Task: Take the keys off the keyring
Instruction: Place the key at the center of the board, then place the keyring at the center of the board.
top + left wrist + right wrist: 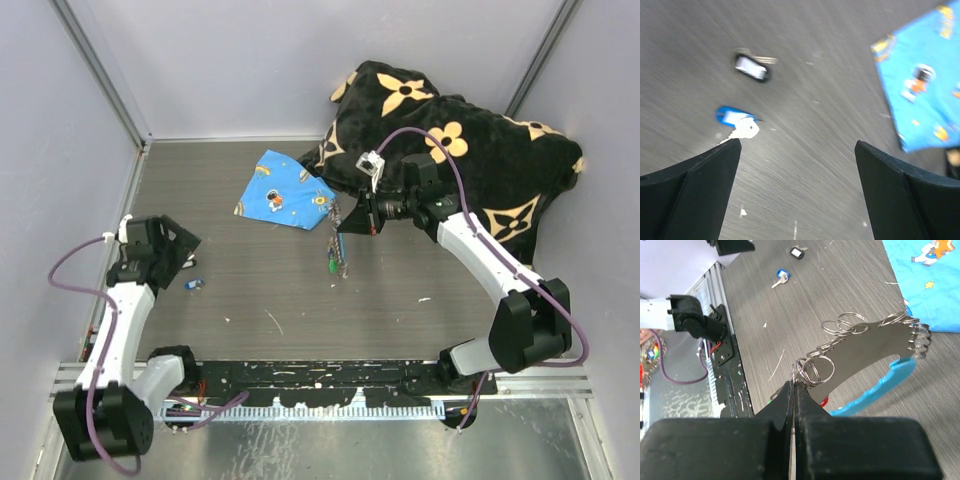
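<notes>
My right gripper is shut on the keyring, a curved grey metal plate strung with several split rings and a light-blue curved piece. A red key head and a green one peek out beneath its fingers. From above, the keyring hangs over the table with keys dangling below it. Two loose keys lie on the table, one blue-headed and one dark-headed. My left gripper hovers open and empty just beside the blue-headed key.
A blue printed cloth lies at the middle back. A black blanket with a tan flower print fills the back right corner. A black rail runs along the near edge, and grey walls close in the sides.
</notes>
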Action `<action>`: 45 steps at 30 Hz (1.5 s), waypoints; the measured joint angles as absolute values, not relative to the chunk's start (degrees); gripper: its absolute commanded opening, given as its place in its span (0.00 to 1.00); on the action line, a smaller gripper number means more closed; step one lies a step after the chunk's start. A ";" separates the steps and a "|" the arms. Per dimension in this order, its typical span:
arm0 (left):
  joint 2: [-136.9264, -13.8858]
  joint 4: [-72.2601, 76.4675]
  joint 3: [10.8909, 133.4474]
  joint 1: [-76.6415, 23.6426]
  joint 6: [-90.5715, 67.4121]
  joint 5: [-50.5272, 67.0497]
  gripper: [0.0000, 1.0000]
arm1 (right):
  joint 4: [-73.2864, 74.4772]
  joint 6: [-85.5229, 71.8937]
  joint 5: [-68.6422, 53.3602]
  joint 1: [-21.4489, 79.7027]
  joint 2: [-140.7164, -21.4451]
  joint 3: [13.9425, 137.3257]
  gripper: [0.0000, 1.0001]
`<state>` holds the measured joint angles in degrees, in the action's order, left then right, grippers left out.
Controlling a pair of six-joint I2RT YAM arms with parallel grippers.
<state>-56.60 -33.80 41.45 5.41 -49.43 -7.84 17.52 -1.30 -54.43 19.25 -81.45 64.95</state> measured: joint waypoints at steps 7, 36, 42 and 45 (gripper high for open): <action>-40.12 -24.18 36.75 5.48 -44.93 14.44 0.98 | 20.78 7.51 -59.72 18.63 -78.96 64.66 0.01; -16.93 -25.08 30.50 -1.41 -40.49 32.21 0.98 | 36.29 28.86 -56.75 18.52 -76.12 68.12 0.01; -20.67 -28.69 33.01 -1.43 -34.30 31.46 0.98 | 38.39 29.93 -55.29 19.75 -79.00 71.83 0.01; -21.52 -29.34 33.58 -1.43 -31.86 31.24 0.98 | 39.57 30.11 -53.93 22.20 -81.52 74.41 0.01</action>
